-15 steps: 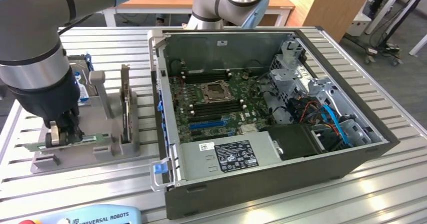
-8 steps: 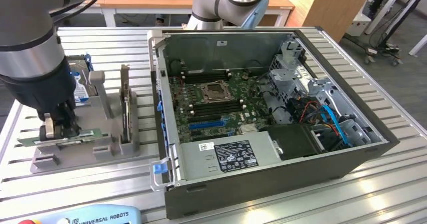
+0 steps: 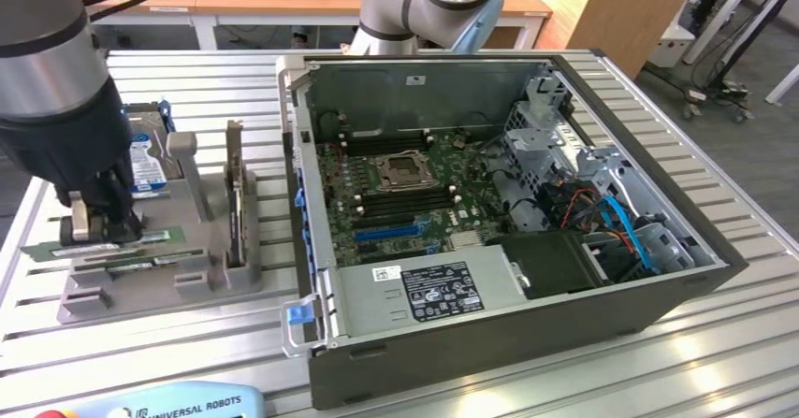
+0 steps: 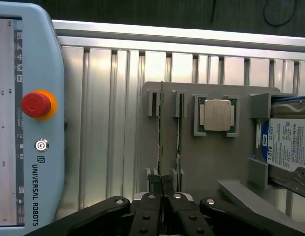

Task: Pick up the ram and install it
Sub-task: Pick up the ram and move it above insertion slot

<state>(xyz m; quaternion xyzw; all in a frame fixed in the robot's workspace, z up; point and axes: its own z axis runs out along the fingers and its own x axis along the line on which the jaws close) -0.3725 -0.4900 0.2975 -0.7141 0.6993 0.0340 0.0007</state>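
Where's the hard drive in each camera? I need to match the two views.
Exterior view: the hard drive sits at the far end of the grey fixture, at the exterior view's left.
Wrist view: the hard drive is at the fixture's end, on the far side of the processor from the ram sticks.
Shared landmark: the grey fixture holding it.

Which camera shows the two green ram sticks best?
The wrist view: both ram sticks stand edge-on, side by side, one in the gray holder and one in the claw, seen nearly whole. The exterior view shows their green sides, partly behind the claw.
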